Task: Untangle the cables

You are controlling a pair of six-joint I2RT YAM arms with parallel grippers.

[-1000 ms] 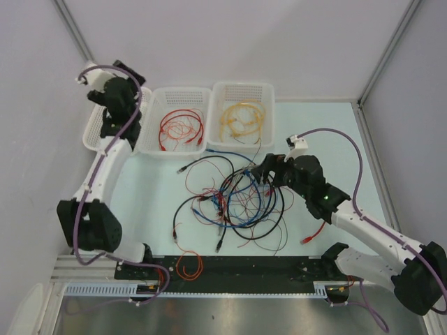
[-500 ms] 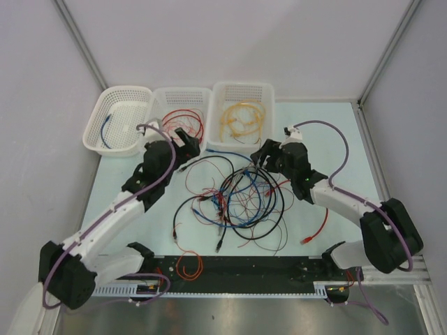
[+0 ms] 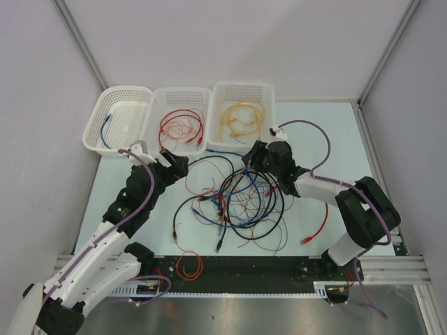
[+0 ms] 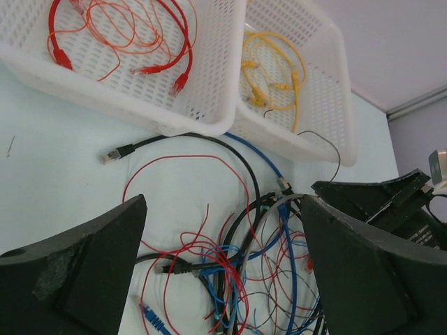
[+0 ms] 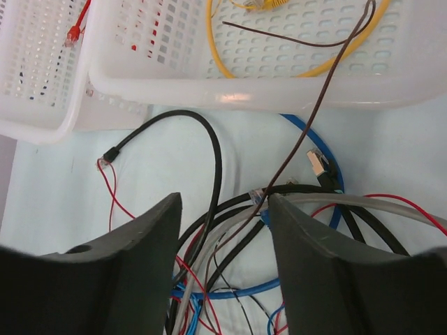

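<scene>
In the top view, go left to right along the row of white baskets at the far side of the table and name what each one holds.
First basket, one blue cable → second basket, red cables → third basket, yellow cables.

Three white baskets (image 3: pixel 183 96) on pale table (image 3: pixel 328 139)

Bright, even light with faint shadows; cables (image 3: pixel 241 202) sharp, the front metal strip (image 3: pixel 230 317) glaring slightly.
</scene>
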